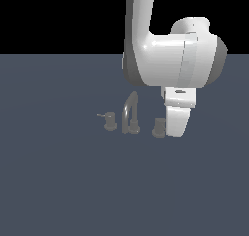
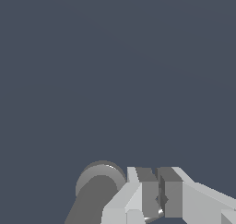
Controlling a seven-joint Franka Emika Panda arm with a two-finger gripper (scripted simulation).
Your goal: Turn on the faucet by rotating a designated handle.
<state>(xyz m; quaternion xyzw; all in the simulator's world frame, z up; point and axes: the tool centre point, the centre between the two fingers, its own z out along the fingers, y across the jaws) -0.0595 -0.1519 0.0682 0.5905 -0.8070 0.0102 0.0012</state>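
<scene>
Faucet stands mid-floor: twin knob on the exterior view's left of its spout, the handle on the right — gripper beside it, jaws nearly closed, holding nothing visible. Turning seemingly remains.

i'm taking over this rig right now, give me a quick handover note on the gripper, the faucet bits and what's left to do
Gripper: fingers nearly together with only a thin gap, nothing visibly between them; looks shut and empty.
Faucet: stands on the floor, arched spout in the middle, twin knob on the exterior view's left.
Handle: on the exterior view's right, partly hidden behind the arm's end. In the wrist view the handle sits right beside the fingers; contact cannot be told, and its lever is hidden.
Done: arm brought down next to the handle.
Left: push the handle round to turn the faucet on; no sign yet that it has rotated.
</scene>
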